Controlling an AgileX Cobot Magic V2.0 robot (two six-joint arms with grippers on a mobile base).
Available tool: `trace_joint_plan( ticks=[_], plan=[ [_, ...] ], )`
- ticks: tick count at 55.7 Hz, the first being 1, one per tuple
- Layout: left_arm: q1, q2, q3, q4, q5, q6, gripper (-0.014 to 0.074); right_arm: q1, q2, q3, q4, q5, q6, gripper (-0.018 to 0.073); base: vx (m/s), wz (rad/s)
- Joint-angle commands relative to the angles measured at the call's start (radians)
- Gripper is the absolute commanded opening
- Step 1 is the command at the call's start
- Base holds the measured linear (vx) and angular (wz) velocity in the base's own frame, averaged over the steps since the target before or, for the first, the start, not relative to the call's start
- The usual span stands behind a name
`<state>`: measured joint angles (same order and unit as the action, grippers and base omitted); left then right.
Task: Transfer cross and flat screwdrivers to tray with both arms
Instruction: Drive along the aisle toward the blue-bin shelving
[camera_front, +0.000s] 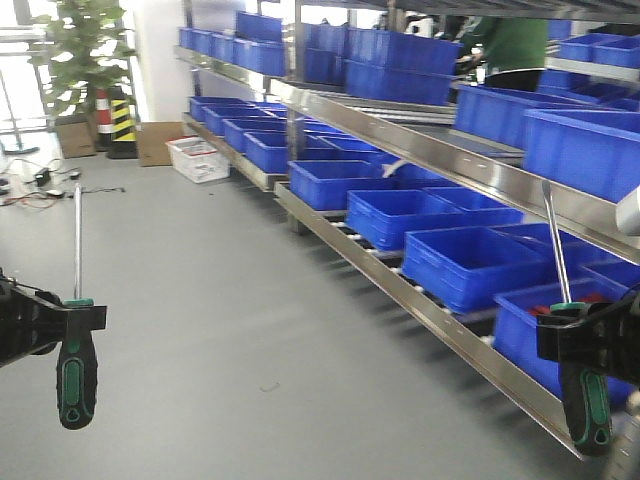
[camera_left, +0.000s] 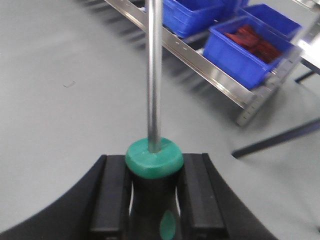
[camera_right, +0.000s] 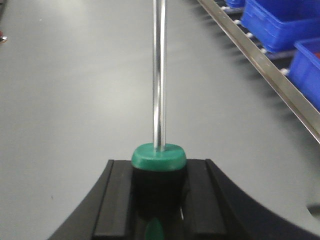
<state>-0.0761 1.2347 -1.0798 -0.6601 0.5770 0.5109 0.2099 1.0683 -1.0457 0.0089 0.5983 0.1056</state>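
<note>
My left gripper is shut on a screwdriver with a black and green handle, its steel shaft pointing straight up. It also shows in the left wrist view between the two black pads. My right gripper is shut on a second like screwdriver, shaft leaning up to the left. It shows in the right wrist view. Both are held in the air over the grey floor. I cannot tell which tip is cross or flat. The tray is out of view.
A long metal rack with several blue bins runs along the right side. A bin with red parts sits at its near end. A potted plant, a striped post and a white crate stand far back.
</note>
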Motion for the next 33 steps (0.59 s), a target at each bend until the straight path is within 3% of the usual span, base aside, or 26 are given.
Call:
trace_joint_plan(
  ticks=[1,33],
  plan=[
    [-0.006,-0.028,-0.027,-0.041,-0.063,-0.002,-0.0001,-0.005,-0.02,-0.032,-0.002,-0.086,-0.005,-0.0008,0.59,0.42],
    [-0.006,-0.028,-0.027,-0.041,-0.063,-0.002,-0.0001,-0.005,-0.02,-0.032,-0.002,-0.086,-0.005,-0.0008,0.58,0.36]
  ],
)
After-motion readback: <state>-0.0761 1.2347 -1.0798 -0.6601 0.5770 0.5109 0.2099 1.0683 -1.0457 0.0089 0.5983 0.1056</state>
